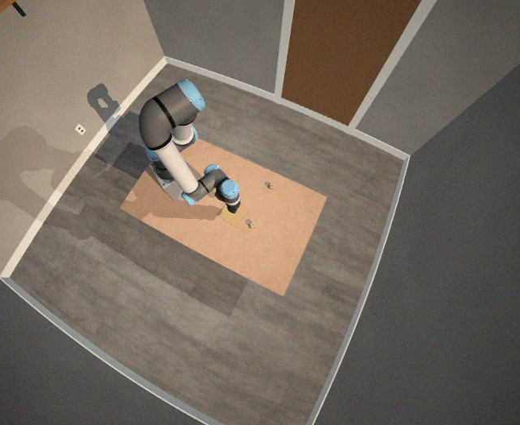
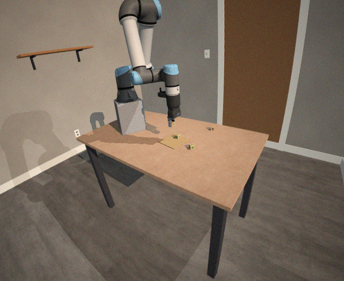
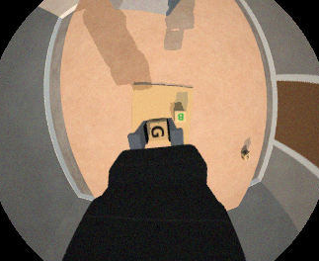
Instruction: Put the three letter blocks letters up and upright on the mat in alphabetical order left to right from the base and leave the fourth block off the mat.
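Observation:
My gripper [image 2: 171,123] [image 3: 158,127] is shut on the G block [image 3: 157,131], held in the air above the mat [image 1: 236,222] [image 2: 168,142] [image 3: 143,103]. The G faces up. The B block [image 2: 177,136] [image 3: 181,117] stands on the mat, with a green B on top, upside down in the wrist view, so upright from the base. It lies right of the held block in the wrist view. A third block [image 1: 251,224] [image 2: 191,146] lies on the table just off the mat, hidden in the wrist view. A fourth block [image 1: 270,186] [image 2: 212,128] [image 3: 245,154] lies farther off the mat; its top letter is unclear.
The wooden table [image 1: 269,256] [image 2: 214,169] bears the mat and the robot's grey base box [image 2: 131,117]. The arm's shadow falls across the table beside the mat. A thin dark line runs along the mat's base-side edge in the wrist view.

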Available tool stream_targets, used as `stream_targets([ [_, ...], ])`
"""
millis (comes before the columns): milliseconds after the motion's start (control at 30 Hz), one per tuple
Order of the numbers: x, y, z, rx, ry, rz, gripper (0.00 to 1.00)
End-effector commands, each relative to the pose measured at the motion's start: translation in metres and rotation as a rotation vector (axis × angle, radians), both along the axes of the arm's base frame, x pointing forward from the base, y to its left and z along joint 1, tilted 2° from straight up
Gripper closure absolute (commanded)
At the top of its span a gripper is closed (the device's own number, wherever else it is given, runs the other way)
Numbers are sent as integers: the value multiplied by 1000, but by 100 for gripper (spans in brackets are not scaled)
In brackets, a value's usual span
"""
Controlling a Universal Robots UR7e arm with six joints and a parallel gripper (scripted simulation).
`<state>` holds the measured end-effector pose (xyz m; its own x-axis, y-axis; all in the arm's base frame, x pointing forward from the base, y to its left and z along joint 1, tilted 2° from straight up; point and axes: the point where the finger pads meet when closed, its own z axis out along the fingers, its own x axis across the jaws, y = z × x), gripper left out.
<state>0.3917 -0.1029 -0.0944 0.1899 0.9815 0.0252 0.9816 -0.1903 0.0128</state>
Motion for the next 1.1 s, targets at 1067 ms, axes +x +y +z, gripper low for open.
stream_targets([
  [1067, -4, 7, 1, 13, 15, -738, 51],
])
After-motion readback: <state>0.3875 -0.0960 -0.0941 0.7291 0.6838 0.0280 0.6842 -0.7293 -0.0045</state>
